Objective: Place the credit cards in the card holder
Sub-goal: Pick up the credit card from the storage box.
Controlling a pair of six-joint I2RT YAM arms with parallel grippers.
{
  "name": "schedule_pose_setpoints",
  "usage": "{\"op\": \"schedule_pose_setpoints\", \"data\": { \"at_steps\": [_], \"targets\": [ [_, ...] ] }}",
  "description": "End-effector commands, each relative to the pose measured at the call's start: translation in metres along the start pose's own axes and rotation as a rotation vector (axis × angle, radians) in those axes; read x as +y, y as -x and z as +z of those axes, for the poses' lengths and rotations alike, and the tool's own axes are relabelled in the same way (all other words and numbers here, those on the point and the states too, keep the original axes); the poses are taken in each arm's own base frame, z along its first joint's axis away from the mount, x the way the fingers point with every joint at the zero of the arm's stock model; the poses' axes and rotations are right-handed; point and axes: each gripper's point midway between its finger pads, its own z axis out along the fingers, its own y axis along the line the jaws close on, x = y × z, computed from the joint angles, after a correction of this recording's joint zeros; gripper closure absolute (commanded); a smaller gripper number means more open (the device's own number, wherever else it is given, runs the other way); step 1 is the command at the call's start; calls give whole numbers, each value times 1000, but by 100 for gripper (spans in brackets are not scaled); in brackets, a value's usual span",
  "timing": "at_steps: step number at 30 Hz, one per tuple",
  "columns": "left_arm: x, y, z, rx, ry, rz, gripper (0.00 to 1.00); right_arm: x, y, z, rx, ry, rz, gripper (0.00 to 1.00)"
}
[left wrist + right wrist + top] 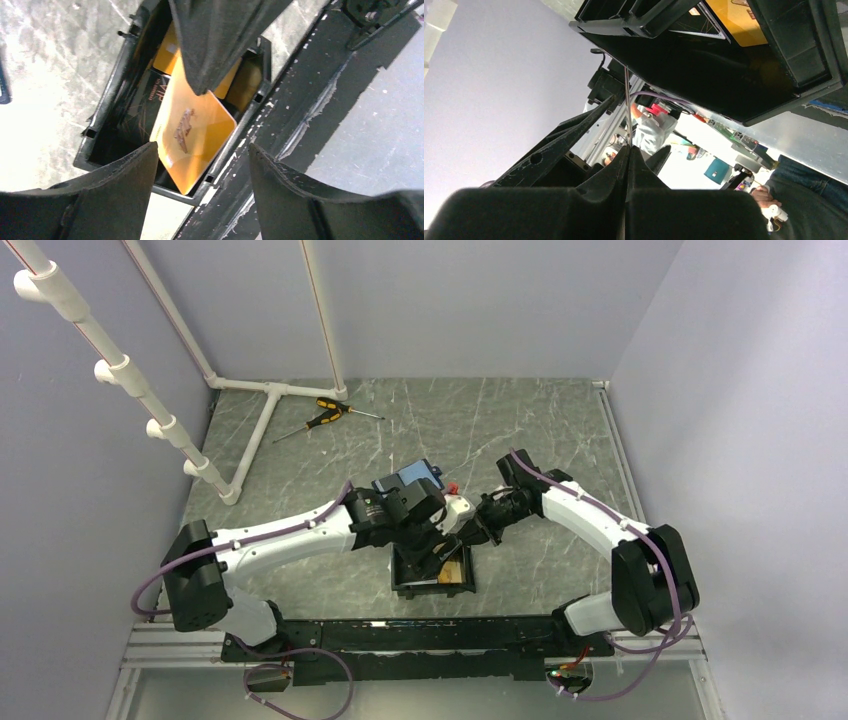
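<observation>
Right gripper (627, 142) clamped on orange credit card (195, 132), tilted above card holder (102, 107). Second card (167, 55) lay inside. Left gripper (202, 150) spread, empty. Release judged outstanding.

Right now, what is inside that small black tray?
A tilted orange-gold card, pinched by the right gripper, is held above the card holder; a second orange card and a dark card lie inside. The gripper covers their far ends.
</observation>
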Motion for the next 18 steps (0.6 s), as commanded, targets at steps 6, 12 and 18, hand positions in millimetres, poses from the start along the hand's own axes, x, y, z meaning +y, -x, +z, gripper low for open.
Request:
{"op": "schedule_pose_setpoints", "data": {
  "at_steps": [6,12,18],
  "targets": [
    [15,17,0,-46,108,-69,72,11,-16,-15,-2,32,36,100],
    [10,17,-5,-82,41,-52,97,12,-12,-23,-76,25,-180,85],
    [20,20,-19,-151,-82,-63,100,16,4,-27,-186,46,-582,61]
  ]
}}
